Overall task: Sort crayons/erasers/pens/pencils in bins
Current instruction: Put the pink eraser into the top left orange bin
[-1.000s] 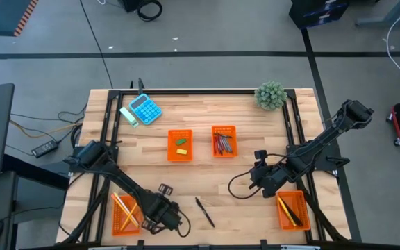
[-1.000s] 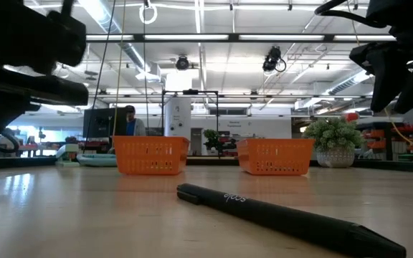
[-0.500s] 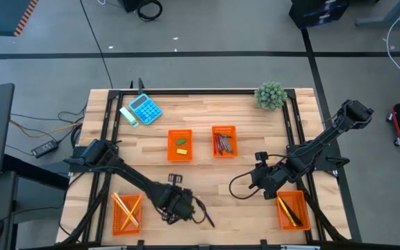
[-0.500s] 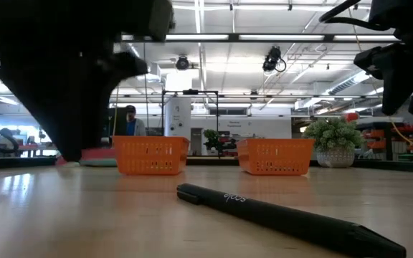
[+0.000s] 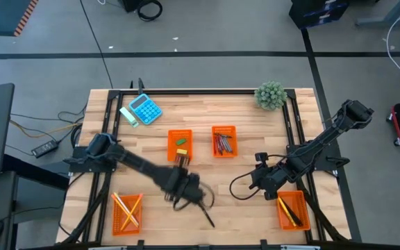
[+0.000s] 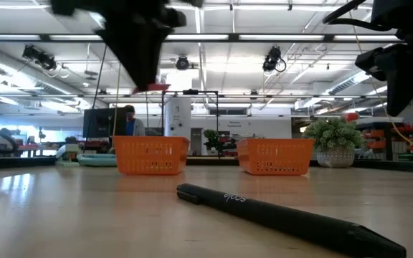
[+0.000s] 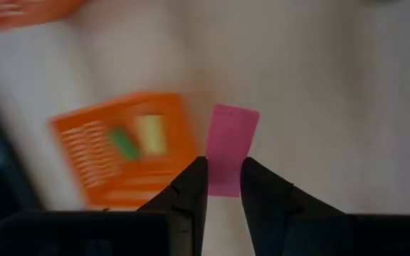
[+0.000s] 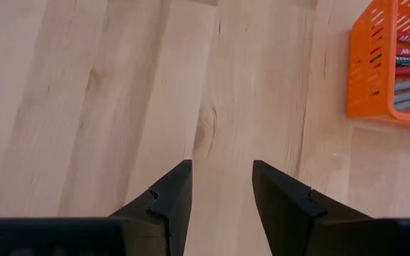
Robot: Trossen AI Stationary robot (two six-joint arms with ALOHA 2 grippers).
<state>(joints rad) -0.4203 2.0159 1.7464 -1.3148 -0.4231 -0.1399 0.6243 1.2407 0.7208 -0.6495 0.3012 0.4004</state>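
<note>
My left gripper (image 5: 180, 172) hangs above the table's middle, just short of the orange bin (image 5: 180, 145) that holds a green and a yellow eraser (image 7: 137, 139). It is shut on a pink eraser (image 7: 228, 146), which also shows high in the low view (image 6: 153, 87). My right gripper (image 8: 221, 192) stands open over bare wood near the right side (image 5: 257, 182). A black pen (image 5: 205, 212) lies flat near the front edge. Crayons fill a second bin (image 5: 223, 141). My left gripper pinches the pink eraser's two long sides, at the end nearest the wrist (image 7: 225, 181), between its two fingers. The fingers slant steeply down from above and lie along the eraser, whose other end sticks out past the fingertips. The eraser is lifted clear of the table.
A bin with pencils (image 5: 126, 212) stands at the front left and a bin with pens (image 5: 291, 210) at the front right. A blue calculator (image 5: 144, 109) lies at the far left and a small green plant (image 5: 270, 95) at the far right corner.
My left gripper has risen from beside the front-left bin and moved toward the table's right and far edges, toward the eraser bin. It carries the pink eraser, which was down near the table half a second ago and now hangs well above it.
</note>
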